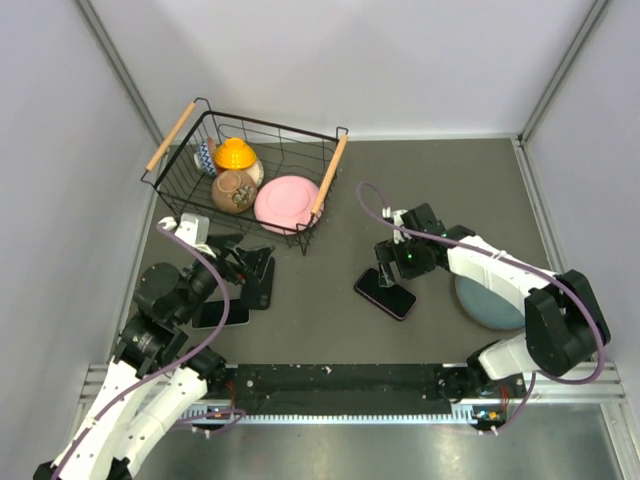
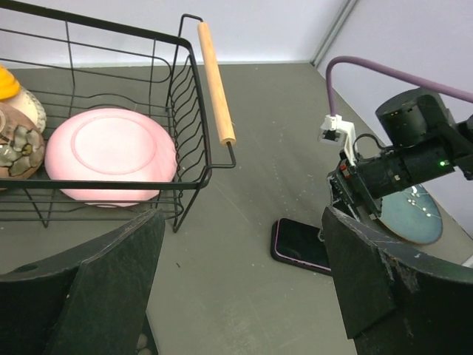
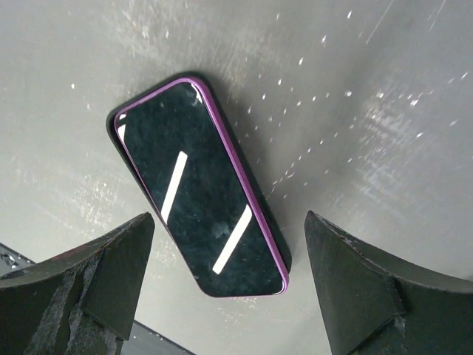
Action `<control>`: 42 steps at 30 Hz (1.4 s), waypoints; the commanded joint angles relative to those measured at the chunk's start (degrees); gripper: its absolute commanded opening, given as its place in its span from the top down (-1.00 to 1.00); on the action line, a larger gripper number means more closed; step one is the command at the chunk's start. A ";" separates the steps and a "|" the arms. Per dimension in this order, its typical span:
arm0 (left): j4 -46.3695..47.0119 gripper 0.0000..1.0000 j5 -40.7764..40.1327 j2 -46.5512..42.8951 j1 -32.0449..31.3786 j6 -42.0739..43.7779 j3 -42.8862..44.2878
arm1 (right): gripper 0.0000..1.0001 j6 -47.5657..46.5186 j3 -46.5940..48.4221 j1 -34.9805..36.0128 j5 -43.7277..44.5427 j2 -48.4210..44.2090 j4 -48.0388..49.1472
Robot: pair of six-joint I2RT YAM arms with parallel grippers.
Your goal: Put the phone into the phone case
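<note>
Since the phone (image 1: 385,293) lies flat near the middle of the desk (image 1: 330,200), a little toward the near edge, the right gripper (image 1: 398,268) hanging over it would do best, I judge, to square its wrist to the phone and close across the narrow sides. A dark flat slab (image 1: 221,314), perhaps the case, lies toward the near-left corner by the left gripper (image 1: 255,270).

From the left wrist, its fingers (image 2: 111,281) stand wide apart on nothing, the phone (image 2: 299,244) well beyond them.

From the right wrist, the fingers (image 3: 89,281) are spread, and the purple-rimmed phone (image 3: 196,192) lies slantwise between and beneath them, untouched.
</note>
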 commanded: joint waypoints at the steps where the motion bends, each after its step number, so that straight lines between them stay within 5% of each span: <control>1: -0.33 -0.83 3.29 0.82 -0.25 -1.54 0.23 | -0.66 2.14 -1.76 -0.05 -2.24 0.87 1.34; 19: -3.59 -0.63 7.26 2.32 -0.33 -10.24 -8.02 | -0.47 13.03 -8.26 5.55 -14.37 4.66 15.75; 29: -2.27 -0.52 7.61 4.43 -0.33 -12.27 -11.46 | -0.43 22.45 -6.16 14.97 -7.78 5.98 21.29; 42: 4.93 -0.37 8.40 7.50 -1.56 -13.06 -16.73 | -0.55 30.62 -9.24 14.80 13.31 -1.85 19.70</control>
